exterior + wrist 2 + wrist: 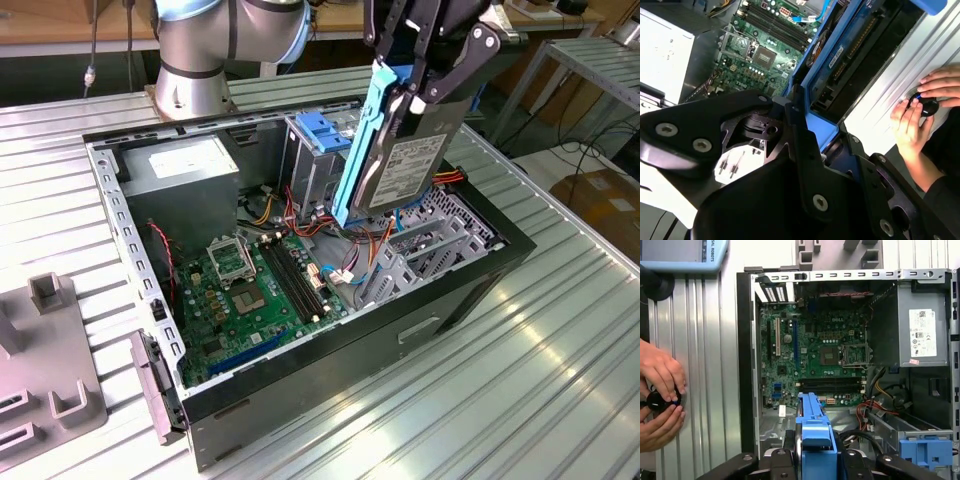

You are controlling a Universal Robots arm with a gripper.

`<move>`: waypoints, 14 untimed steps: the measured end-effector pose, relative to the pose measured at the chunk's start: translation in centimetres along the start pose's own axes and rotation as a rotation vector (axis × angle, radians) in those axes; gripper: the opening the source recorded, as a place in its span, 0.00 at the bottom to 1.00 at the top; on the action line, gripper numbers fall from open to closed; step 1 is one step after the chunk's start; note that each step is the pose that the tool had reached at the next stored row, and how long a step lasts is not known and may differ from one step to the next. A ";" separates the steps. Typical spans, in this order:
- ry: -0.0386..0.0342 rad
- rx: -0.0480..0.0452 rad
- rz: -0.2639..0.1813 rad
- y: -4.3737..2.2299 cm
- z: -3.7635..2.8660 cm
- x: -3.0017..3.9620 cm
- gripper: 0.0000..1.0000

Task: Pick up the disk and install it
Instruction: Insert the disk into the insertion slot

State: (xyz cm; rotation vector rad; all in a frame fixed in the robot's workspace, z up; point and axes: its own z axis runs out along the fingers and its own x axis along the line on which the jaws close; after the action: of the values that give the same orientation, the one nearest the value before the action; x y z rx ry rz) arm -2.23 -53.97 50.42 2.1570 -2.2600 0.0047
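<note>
Half the job was done: the gripper [425, 90] held the disk [405, 165] tight above the open computer [330, 372], not in yet.

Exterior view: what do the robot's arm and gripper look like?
The arm is a thick silver-grey metal cylinder with a pale blue cap at its joint. The black metal gripper is built of flat, angular link plates joined by pale round pivot pins. No cables or markings can be made out on either.

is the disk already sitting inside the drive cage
No, in the exterior view the gripper holds the disk up, tilted, over the open computer case, outside the drive cage.
</note>
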 end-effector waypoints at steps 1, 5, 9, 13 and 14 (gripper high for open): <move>0.0001 -0.0001 0.000 -0.21 0.00 0.07 0.37; 0.0001 -0.0007 0.000 -2.12 0.01 0.50 0.37; 0.0000 -0.0010 0.000 -3.42 0.03 0.77 0.37; 0.0001 -0.0011 0.000 -4.90 0.05 1.02 0.37; 0.0000 -0.0011 0.000 -5.32 0.06 1.10 0.37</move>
State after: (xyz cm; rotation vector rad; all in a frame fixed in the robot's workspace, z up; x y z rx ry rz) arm 3.03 -55.32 50.32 2.1566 -2.2594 0.0035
